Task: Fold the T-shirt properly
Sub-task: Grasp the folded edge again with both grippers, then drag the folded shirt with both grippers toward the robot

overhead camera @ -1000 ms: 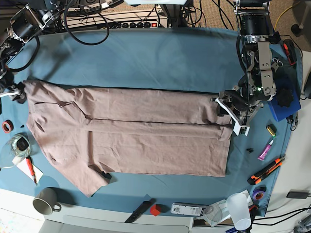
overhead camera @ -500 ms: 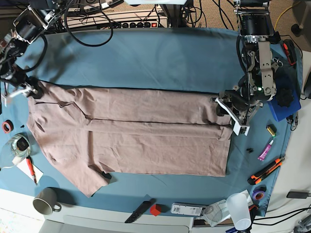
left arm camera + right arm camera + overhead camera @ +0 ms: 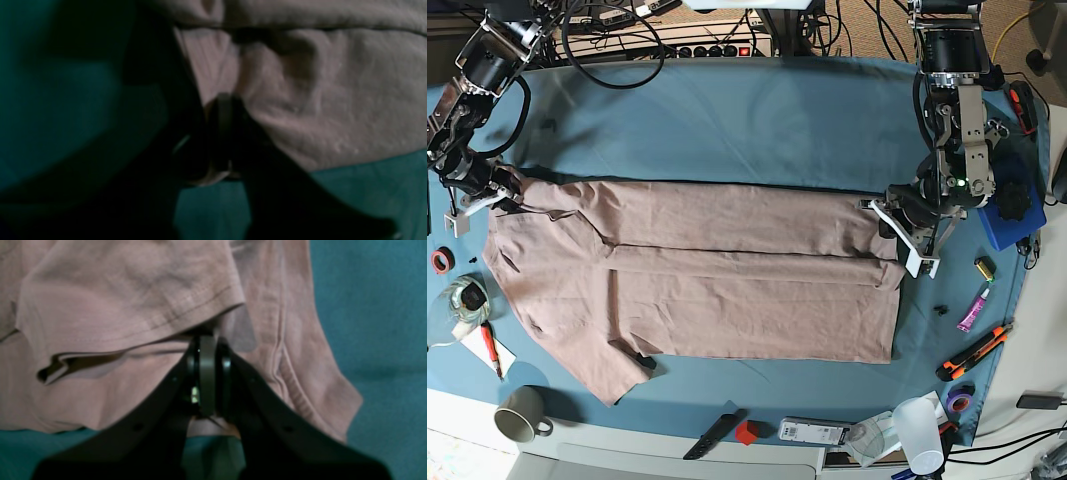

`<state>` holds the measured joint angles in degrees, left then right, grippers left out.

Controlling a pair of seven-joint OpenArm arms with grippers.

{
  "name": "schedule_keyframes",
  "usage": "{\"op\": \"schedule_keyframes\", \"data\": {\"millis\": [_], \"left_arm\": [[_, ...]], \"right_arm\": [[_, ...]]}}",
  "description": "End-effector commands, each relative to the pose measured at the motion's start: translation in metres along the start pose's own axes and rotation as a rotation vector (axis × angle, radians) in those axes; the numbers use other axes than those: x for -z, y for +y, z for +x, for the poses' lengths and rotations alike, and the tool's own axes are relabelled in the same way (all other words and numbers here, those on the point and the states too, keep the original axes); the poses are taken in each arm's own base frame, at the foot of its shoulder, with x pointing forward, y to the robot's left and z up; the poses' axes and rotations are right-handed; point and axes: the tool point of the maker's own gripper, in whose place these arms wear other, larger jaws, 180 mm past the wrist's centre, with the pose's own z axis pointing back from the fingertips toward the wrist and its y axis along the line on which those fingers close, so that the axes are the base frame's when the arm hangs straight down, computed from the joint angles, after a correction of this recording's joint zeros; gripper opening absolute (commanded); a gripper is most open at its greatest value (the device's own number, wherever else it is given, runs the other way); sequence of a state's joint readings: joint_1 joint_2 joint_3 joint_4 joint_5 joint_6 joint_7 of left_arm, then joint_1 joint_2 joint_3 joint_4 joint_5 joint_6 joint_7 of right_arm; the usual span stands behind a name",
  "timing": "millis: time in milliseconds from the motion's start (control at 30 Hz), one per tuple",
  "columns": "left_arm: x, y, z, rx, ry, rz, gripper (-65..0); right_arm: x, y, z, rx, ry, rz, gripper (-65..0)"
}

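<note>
T-shirt (image 3: 727, 280) lengthwise fold only partly done | left gripper (image 3: 222, 133), right gripper (image 3: 206, 373) both pinching far-edge corners | crosswise folds left

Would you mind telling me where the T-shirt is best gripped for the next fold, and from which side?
Grip the T-shirt at its two far corners, coming in from each short end. It lies flat and lengthwise, so its ends give free edges. The right gripper and left gripper are shut on exactly those edges.
</note>
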<state>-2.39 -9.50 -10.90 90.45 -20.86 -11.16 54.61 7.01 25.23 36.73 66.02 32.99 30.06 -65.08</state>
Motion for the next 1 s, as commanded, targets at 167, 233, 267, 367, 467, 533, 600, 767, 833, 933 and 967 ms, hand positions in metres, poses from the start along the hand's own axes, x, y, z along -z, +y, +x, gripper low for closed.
{"op": "schedule_keyframes", "data": {"millis": [167, 233, 267, 367, 467, 533, 600, 767, 833, 933, 967], "left_arm": [[-0.001, -0.003, 0.0, 0.008, 0.019, -0.009, -65.0], [-0.002, -0.002, -0.006, 0.008, 0.048, -0.008, -65.0], [-0.002, -0.003, -0.008, 0.009, 0.063, -0.009, -65.0], [-0.003, -0.003, -0.013, 0.01, 0.095, -0.008, -65.0], [-0.004, -0.002, -0.014, 0.012, 0.098, -0.006, -65.0], [-0.005, 0.001, -0.016, 0.018, 0.112, 0.0, -65.0], [-0.008, 0.005, -0.019, 0.026, 0.137, 0.011, -65.0], [-0.014, 0.015, -0.022, 0.042, 0.164, 0.033, -65.0], [-0.015, 0.019, -0.025, 0.046, 0.18, 0.042, -65.0], [-0.02, 0.025, -0.033, 0.054, 0.204, 0.057, -65.0], [-0.022, 0.028, -0.036, 0.059, 0.209, 0.064, -65.0]], "right_arm": [[-0.009, -0.009, 0.016, -0.032, -0.035, -0.04, -65.0], [-0.009, -0.01, 0.016, -0.031, -0.039, -0.04, -65.0], [-0.009, -0.01, 0.017, -0.029, -0.041, -0.04, -65.0], [-0.013, -0.015, 0.018, -0.011, -0.056, -0.046, -65.0], [-0.023, -0.023, 0.022, 0.013, -0.094, -0.04, -65.0], [-0.031, -0.028, 0.023, 0.038, -0.114, -0.021, -65.0], [-0.038, -0.031, 0.02, 0.046, -0.115, -0.002, -65.0], [-0.045, -0.034, 0.019, 0.066, -0.135, 0.019, -65.0], [-0.044, -0.032, 0.019, 0.066, -0.13, 0.025, -65.0], [-0.043, -0.032, 0.016, 0.066, -0.114, 0.025, -65.0], [-0.043, -0.032, 0.015, 0.066, -0.11, 0.027, -65.0]]}}
